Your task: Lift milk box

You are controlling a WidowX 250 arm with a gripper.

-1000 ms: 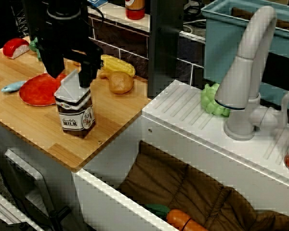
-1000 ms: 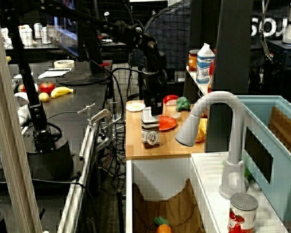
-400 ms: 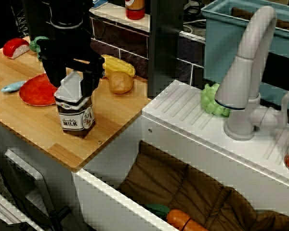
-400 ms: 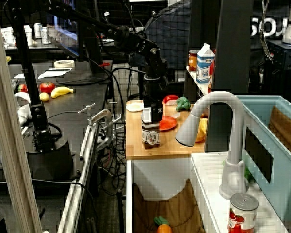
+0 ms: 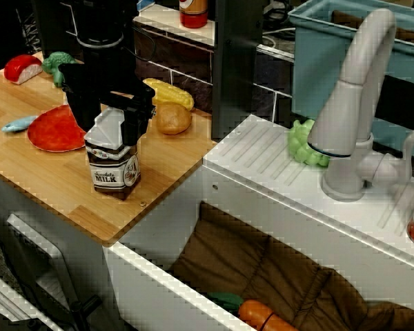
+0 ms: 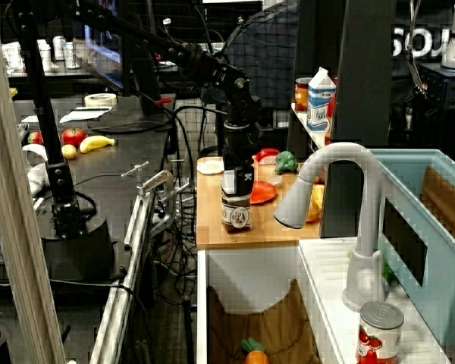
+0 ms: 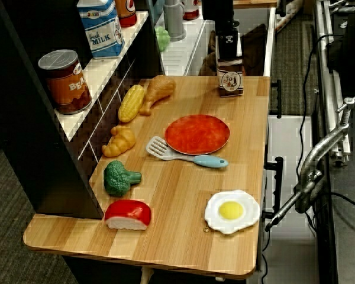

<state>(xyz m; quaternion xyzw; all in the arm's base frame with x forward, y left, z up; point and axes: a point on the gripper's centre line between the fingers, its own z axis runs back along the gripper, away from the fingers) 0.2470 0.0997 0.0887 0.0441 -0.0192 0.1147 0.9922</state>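
Sink-side view first: on the wooden counter (image 5: 48,172) a red plate (image 5: 55,129) lies just left of the milk box (image 5: 112,155), with a toy corn cob (image 5: 169,93) and a brown chicken leg (image 5: 172,118) behind it and a broccoli (image 5: 57,62) further back. The white faucet (image 5: 348,110) stands well apart to the right. The milk box stands upright near the counter's front edge, its peaked top between the black fingers (image 5: 134,121) of the gripper (image 5: 110,114), which comes straight down from above. The fingers flank the peak closely, but whether they press on it cannot be told.

Aisle view: the dark arm (image 6: 205,64) reaches in from the left, bends at the wrist and points down; the carton (image 6: 236,201) sits below the gripper (image 6: 237,176) at the counter's near end, the faucet (image 6: 334,189) partly in front.

Counter-end view: a fried egg (image 7: 232,210), spatula (image 7: 186,155), croissant (image 7: 119,142) and sushi piece (image 7: 128,214) lie well clear of the box (image 7: 230,74), which stands at the far right corner, its top hidden inside the gripper (image 7: 228,42).
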